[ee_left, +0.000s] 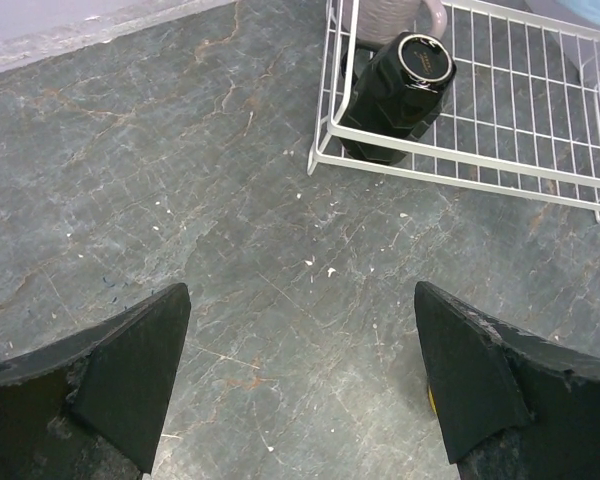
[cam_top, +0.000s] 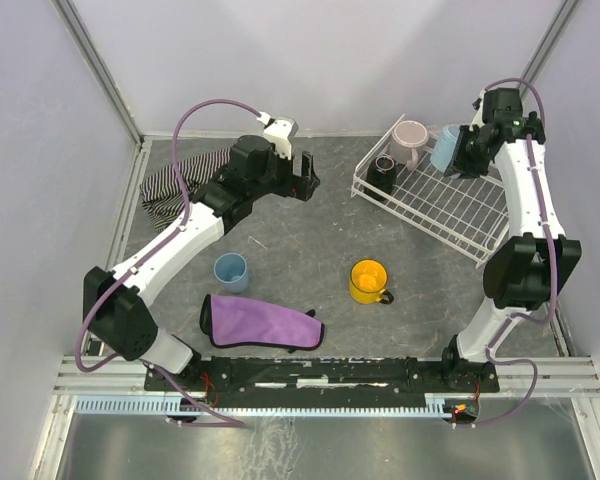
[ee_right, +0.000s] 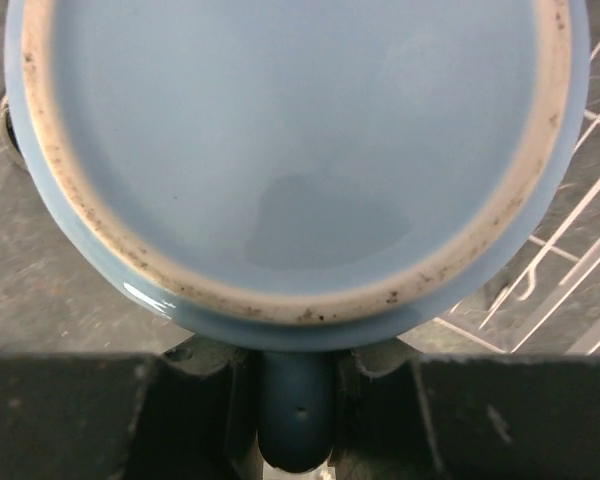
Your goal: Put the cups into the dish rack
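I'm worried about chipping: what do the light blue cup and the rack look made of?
The light blue cup looks like glazed ceramic: glossy, with a bare speckled ring. The rack seems coated metal wire: thin, smooth, uniformly white.

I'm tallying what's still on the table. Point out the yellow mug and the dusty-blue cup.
yellow mug [cam_top: 368, 277], top external view, inside its open mouth.
dusty-blue cup [cam_top: 230, 269], top external view, inside its open mouth.
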